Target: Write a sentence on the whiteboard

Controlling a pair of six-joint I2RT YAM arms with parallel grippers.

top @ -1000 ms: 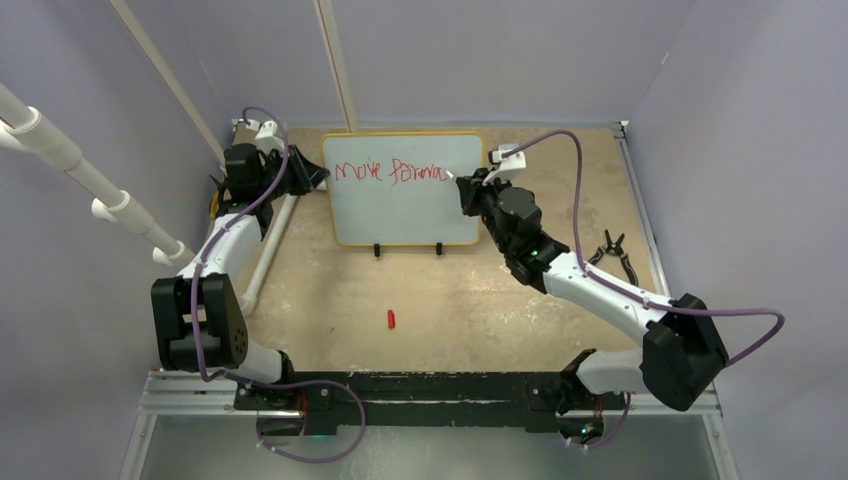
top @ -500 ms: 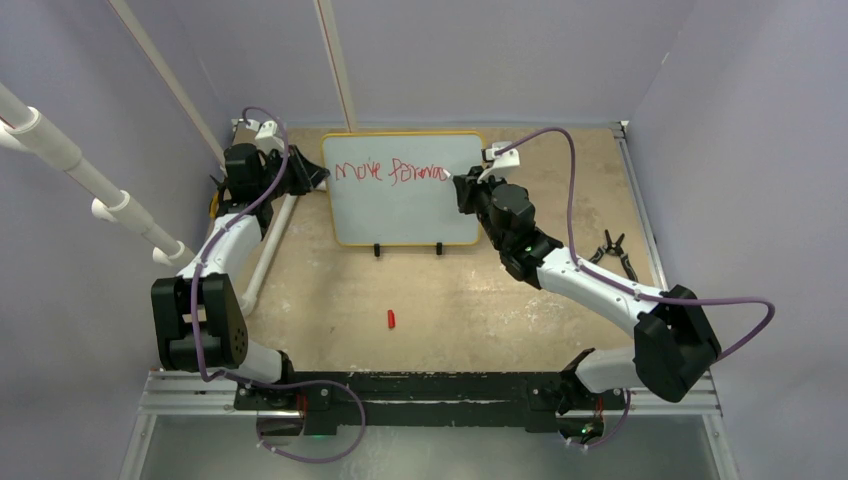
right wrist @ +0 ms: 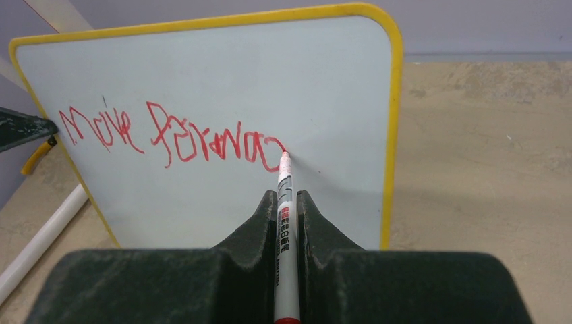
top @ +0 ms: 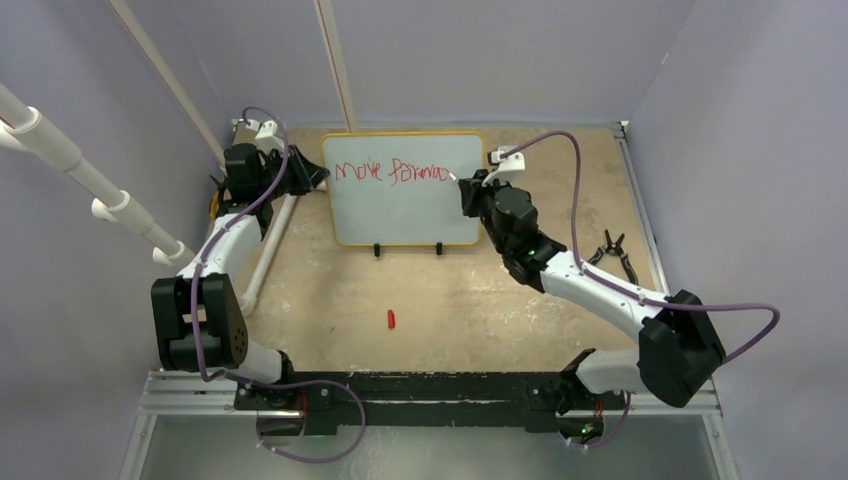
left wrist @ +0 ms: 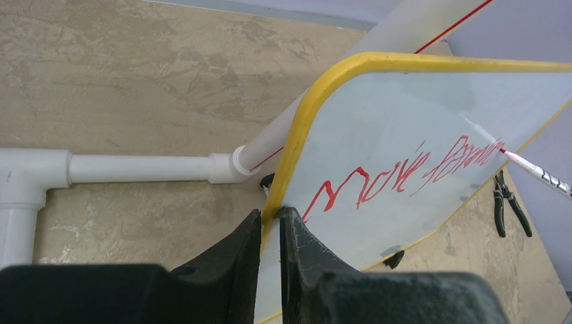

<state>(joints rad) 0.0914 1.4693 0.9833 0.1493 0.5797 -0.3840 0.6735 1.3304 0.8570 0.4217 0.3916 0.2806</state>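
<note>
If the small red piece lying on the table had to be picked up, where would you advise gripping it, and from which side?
Probably its middle, from straight above. The red piece lies flat on the table, long axis running roughly near to far, so the pinch would fall on its left and right sides.

I'm looking at a mottled tan tabletop [top: 460, 290] boxed in by plain lavender walls [top: 500, 60] behind it and on both sides. White plastic pipes [top: 85, 180] slant across the wall left of that tabletop. The light is even and soft.
</note>
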